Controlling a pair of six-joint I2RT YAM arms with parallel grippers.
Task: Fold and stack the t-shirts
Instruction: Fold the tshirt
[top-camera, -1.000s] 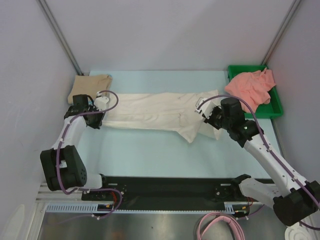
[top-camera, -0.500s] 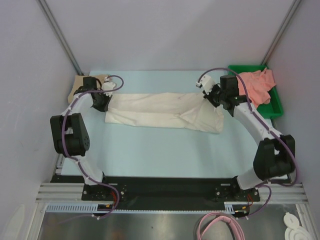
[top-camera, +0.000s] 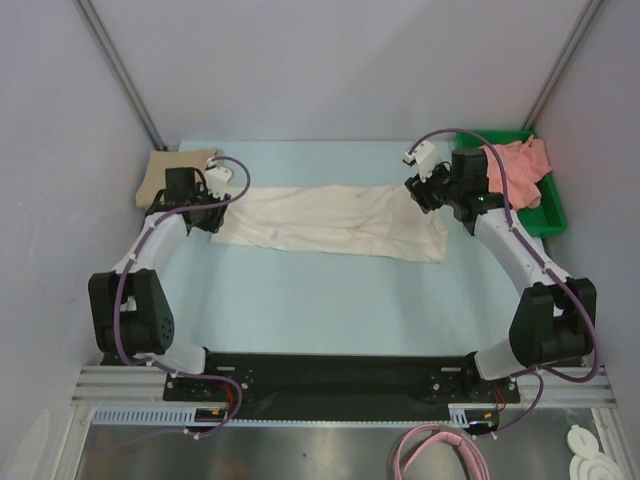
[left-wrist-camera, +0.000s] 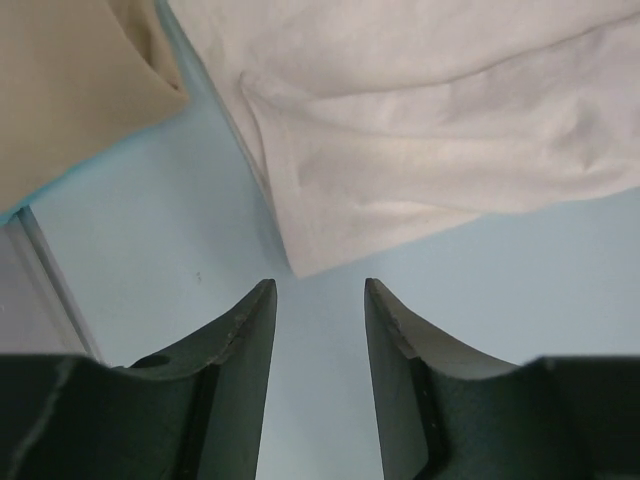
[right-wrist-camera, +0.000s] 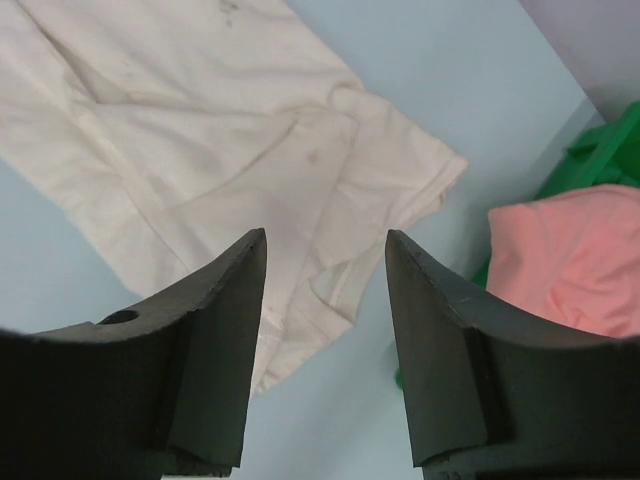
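A green plastic tray (top-camera: 548, 220) sits at the far right corner of the light blue table (top-camera: 320, 300). In it lies the crumpled salmon-pink cotton t-shirt (top-camera: 520, 165), with one edge draped over the tray's rim. The cream-white t-shirt (top-camera: 330, 220) lies flat on the table as a long folded band between the two arms. The folded tan-beige t-shirt (top-camera: 160, 170) rests at the far left corner, just beside the cream one. The left gripper (left-wrist-camera: 319, 285) hangs with its fingers parted and empty, just off the cream shirt's left corner. The right gripper (right-wrist-camera: 326, 234) is likewise spread and empty above the shirt's right end.
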